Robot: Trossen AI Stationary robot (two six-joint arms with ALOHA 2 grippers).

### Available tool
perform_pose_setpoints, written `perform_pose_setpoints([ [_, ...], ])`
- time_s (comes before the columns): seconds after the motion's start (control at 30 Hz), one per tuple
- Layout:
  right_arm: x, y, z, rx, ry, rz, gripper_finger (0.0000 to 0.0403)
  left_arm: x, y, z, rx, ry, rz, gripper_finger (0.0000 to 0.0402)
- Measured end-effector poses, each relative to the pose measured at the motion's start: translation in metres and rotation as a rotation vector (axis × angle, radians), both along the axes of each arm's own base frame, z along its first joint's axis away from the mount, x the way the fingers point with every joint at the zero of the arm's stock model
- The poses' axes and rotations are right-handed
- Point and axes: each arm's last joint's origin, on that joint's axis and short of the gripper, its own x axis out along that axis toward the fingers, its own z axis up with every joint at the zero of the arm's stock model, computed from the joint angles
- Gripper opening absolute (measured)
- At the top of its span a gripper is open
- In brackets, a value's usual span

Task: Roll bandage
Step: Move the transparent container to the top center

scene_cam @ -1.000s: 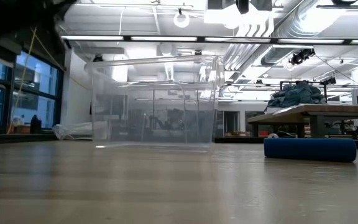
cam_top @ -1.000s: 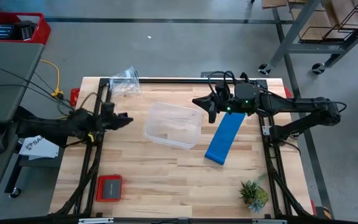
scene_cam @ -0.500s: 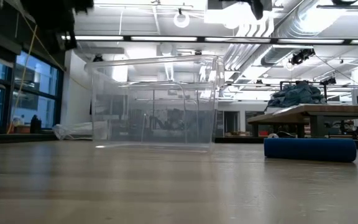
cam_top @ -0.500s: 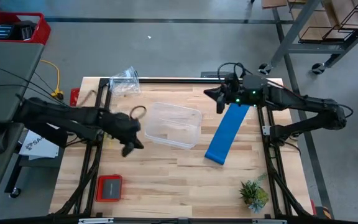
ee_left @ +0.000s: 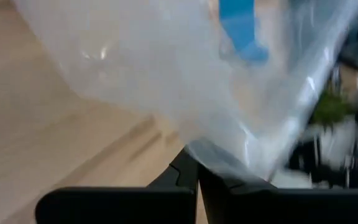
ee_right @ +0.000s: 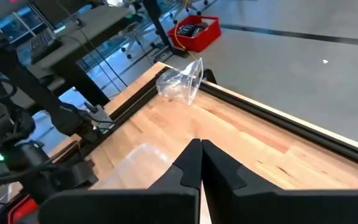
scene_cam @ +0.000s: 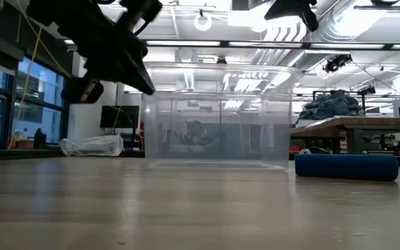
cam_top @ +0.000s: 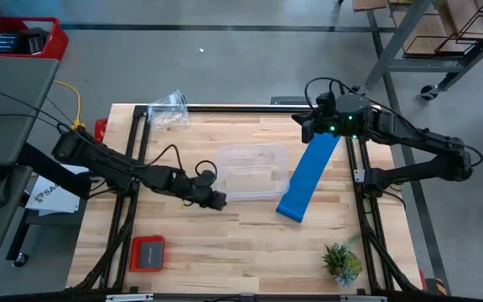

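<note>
Wooden table [cam_top: 225, 243] carried everything. Our left gripper [cam_top: 214, 200], fingers together, pressed the clear tub [cam_top: 254, 172]; we should slide it gently. Just right of it, the bandage [cam_top: 307, 178] lay unrolled. Our right gripper [cam_top: 307, 127], pinched empty, hovered over its far end.

The pale wooden plank bench [cam_top: 225, 243] carries a clear rectangular plastic tub [cam_top: 250, 172] near its middle, with a long bright blue fabric bandage strip [cam_top: 307, 178] flat just beside it. A crumpled clear plastic bag [cam_top: 168, 109], a flat red case [cam_top: 148, 253] and a small green plant [cam_top: 342, 262] lie toward the corners.
</note>
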Motion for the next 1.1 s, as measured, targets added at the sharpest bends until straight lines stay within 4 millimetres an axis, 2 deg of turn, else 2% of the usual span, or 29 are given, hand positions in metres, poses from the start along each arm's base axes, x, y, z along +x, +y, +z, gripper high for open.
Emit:
perform_pose_setpoints([
  [0.1, -0.001, 0.0, 0.0, -0.003, 0.0, 0.002, 0.0, 0.004, 0.008, -0.004, 0.036, -0.015, 0.133, 0.0],
  [0.3, -0.007, 0.009, -0.003, 0.034, 0.054, 0.061, 0.0, 0.006, 0.042, -0.001, 0.166, -0.025, 0.319, 0.0],
  [0.47, -0.029, 0.027, -0.029, 0.308, 0.32, 0.075, 0.0, -0.005, 0.073, 0.017, 0.283, -0.015, 0.299, 0.0],
  [0.6, -0.038, 0.051, -0.055, 0.525, 0.505, 0.088, 0.0, -0.03, 0.086, 0.04, 0.408, 0.024, 0.219, 0.0],
  [0.67, -0.034, 0.065, -0.071, 0.573, 0.518, 0.115, 0.0, -0.047, 0.091, 0.052, 0.48, 0.051, 0.201, 0.0],
  [0.8, -0.017, 0.08, -0.109, 0.587, 0.407, 0.065, 0.0, -0.076, 0.095, 0.074, 0.616, 0.051, 0.132, 0.0],
  [0.97, -0.002, 0.072, -0.149, 0.553, 0.278, -0.108, 0.0, -0.096, 0.094, 0.093, 0.689, -0.043, 0.02, 0.0],
  [1.1, 0.013, 0.061, -0.166, 0.559, 0.263, -0.157, 0.0, -0.103, 0.094, 0.098, 0.712, -0.063, -0.014, 0.0],
])
